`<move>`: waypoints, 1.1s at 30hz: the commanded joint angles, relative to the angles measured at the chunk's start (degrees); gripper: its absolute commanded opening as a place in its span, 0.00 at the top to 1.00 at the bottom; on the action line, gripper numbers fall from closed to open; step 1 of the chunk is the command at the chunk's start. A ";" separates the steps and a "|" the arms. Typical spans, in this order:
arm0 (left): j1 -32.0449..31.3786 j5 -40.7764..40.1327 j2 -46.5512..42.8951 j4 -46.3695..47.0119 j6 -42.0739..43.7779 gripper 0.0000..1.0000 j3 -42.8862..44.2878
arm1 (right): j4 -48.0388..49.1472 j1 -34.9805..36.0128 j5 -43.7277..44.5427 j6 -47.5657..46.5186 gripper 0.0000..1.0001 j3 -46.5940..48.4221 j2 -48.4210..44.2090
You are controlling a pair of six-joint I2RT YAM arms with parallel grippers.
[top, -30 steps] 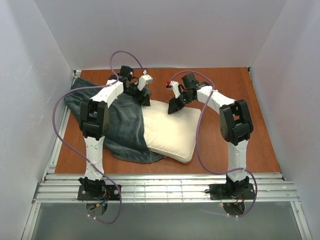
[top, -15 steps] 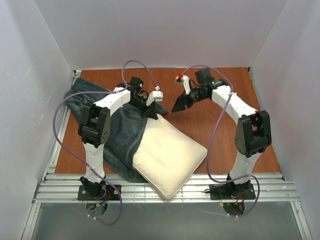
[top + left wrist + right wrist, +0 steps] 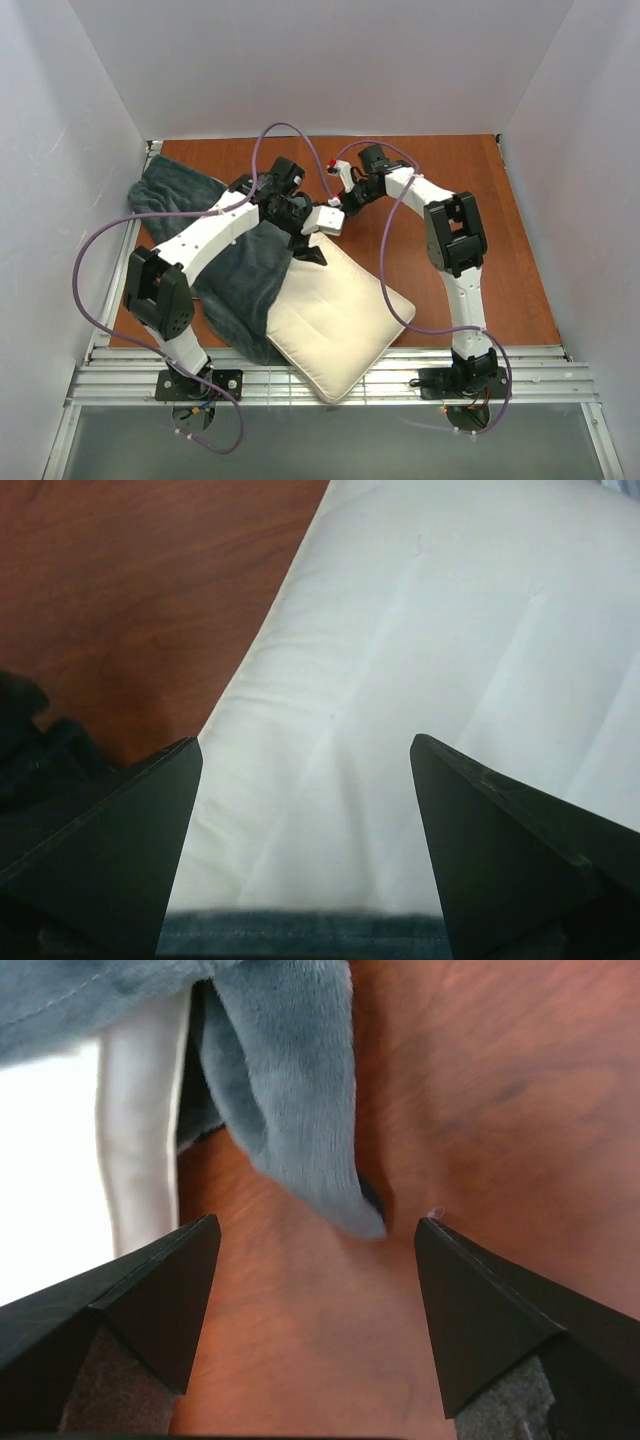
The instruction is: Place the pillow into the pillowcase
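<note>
Pillow [image 3: 340, 315] lies plain side up on the worktop [image 3: 515, 270], turned cornerwise. One corner points far, toward the tips of the arms, and the opposite corner hangs over the near edge onto the metal rail [image 3: 545, 382]. Its left side rests in the pillowcase [image 3: 235, 275], a dark grey-teal heap spread to the left and running back to the far-left corner. The left part of the pillow is inside it, and the sack's mouth runs across the pillow.

The left pincer [image 3: 311, 248] hangs right over the pillow's far corner, jaws spread wide and holding nothing. In its own view cream cloth fills the gap between them, with a strip of teal plush along the bottom edge. The right pincer [image 3: 345, 196] sits just beyond it on the far side, also wide and empty. It is above bare wood, with a loose flap of the pillowcase drooping ahead of it.

So the pillow lies to the near side of both pincers, its far-to-near diagonal roughly in line with the left one. Which pair of its sides is longer I can't make out. The left arm is the closer to pillow and sack alike. By my reckoning the job is under way: the sack's mouth is already over the pillow's left part, and the rest has still to go in
</note>
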 commanded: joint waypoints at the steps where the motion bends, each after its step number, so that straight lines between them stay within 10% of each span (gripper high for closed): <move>1: -3.09 -2.66 -5.74 1.24 1.81 0.20 -2.71 | 1.08 1.98 1.43 -0.50 0.23 6.44 1.23; 6: -6.60 -7.14 -5.93 3.10 3.55 0.19 -5.00 | 0.74 3.30 -2.14 1.00 0.42 8.73 5.02; 9: -10.02 -11.88 -3.30 4.93 6.98 0.19 -5.53 | -1.46 3.21 -5.93 1.53 0.98 10.23 6.87; 21: -17.69 -20.06 16.74 2.24 9.88 0.22 5.11 | -1.03 2.07 -15.69 3.20 0.99 3.73 0.20; 27: -17.78 -21.82 18.34 -6.40 9.81 1.00 7.93 | -1.20 1.19 -17.20 2.76 0.99 -0.23 -5.07; 33: -17.25 -24.81 -3.76 12.02 7.17 1.00 -2.78 | -3.04 -1.88 -16.49 1.45 0.99 -3.30 -12.97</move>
